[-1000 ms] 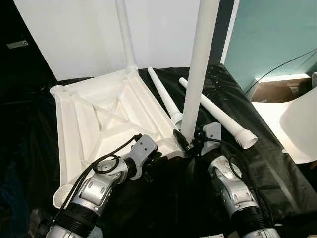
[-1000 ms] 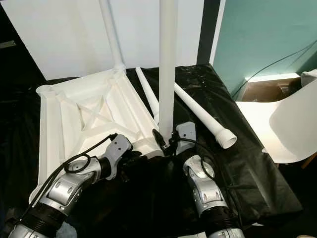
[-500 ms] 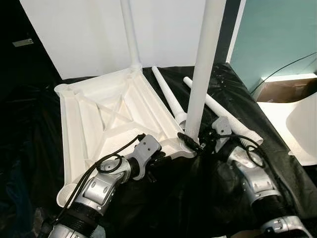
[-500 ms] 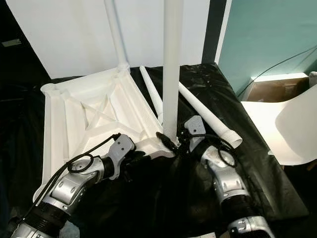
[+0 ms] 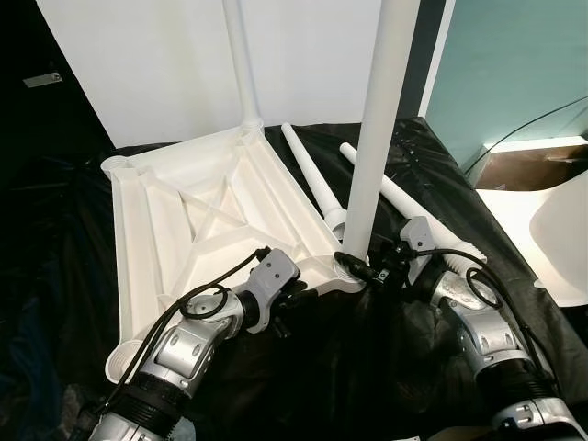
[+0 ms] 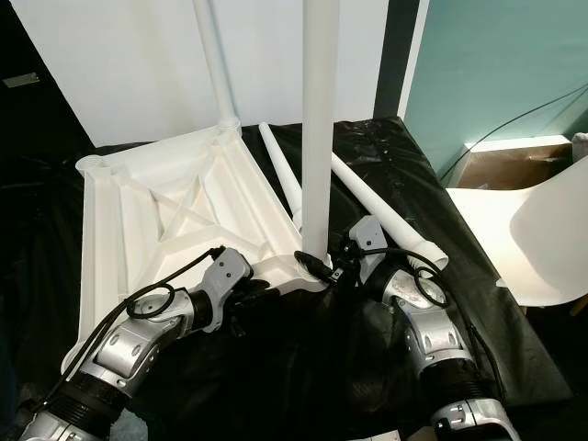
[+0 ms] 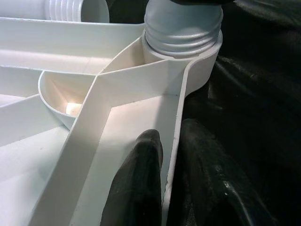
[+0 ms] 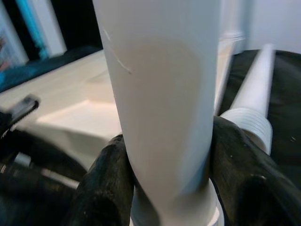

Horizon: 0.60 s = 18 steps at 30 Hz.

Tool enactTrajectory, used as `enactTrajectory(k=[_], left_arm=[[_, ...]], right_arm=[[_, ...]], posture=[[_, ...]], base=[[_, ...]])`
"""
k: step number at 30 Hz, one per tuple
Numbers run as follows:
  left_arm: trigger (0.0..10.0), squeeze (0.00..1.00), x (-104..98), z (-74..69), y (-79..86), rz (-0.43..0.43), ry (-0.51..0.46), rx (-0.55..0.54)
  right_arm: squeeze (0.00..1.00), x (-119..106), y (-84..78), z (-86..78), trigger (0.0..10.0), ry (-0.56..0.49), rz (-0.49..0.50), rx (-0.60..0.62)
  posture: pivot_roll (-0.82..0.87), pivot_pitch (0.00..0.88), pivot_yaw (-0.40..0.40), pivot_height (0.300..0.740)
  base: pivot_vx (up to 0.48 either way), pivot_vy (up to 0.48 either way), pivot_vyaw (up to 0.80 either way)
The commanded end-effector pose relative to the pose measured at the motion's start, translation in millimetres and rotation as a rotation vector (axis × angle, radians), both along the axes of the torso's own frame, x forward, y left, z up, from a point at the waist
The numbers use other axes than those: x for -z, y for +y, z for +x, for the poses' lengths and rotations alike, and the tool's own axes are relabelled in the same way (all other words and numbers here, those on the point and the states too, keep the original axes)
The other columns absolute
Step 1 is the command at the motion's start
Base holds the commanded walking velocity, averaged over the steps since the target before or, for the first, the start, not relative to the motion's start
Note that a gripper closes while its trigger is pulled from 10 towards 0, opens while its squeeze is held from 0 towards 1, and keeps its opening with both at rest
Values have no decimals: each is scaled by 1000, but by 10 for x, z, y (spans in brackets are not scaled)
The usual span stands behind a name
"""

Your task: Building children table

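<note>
Left claw [image 5: 296, 292] astride the tabletop rim; right claw [image 8: 167, 188] clamped, arms forward.

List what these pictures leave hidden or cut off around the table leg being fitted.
- Upright leg: its upper end is cut off by the top edge in both eye views.
- Thread depth in the corner socket: hidden inside the socket wall, left wrist view.
- Left end effector: finger bases cut off by the bottom edge, left wrist view.
- Far leg: upper end cut off too.
- Right end effector: leg base blurred, right wrist view.
</note>
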<state>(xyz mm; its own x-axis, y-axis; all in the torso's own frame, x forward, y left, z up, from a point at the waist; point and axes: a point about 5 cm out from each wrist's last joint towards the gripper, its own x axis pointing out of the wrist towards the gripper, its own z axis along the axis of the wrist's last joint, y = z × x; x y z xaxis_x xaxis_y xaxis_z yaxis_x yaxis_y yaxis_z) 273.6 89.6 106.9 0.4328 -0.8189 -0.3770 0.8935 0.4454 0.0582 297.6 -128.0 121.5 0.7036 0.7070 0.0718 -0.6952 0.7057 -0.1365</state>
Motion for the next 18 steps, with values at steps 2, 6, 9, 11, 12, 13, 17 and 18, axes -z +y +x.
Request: enactTrajectory(k=[2,6,9,11,12,13,17,18], left_arm=[[10000,0,180,-90,-15,19,101,45],[10000,0,179,-80,-29,15,98,44],[10000,0,181,-71,-51,8,96,42],[10000,0,183,-71,-54,7,97,42],[10000,0,189,-76,-56,8,98,43],[10000,0,192,-79,-57,8,100,45],[10000,0,194,-83,-56,9,102,48],[10000,0,189,-77,-66,11,102,54]], right_arm=[[0,63,221,-45,0,1,100,106],[0,59,248,-28,0,-3,140,197],[0,45,229,-18,0,-33,133,313],[0,42,215,-18,0,-41,126,334],[0,52,174,-11,0,-38,114,348],[0,60,146,-6,0,-34,107,353],[0,100,124,-16,10000,-8,69,309],[0,147,103,-57,10000,32,1,164]], posture=[[62,0,42,740],[58,0,36,740],[42,0,30,740],[42,0,30,740],[35,0,35,740],[35,0,35,740],[31,0,40,740],[20,0,54,740]], base=[[0,0,0],[0,0,0],[0,0,0],[0,0,0],[0,0,0],[0,0,0],[0,0,0],[0,0,0]])
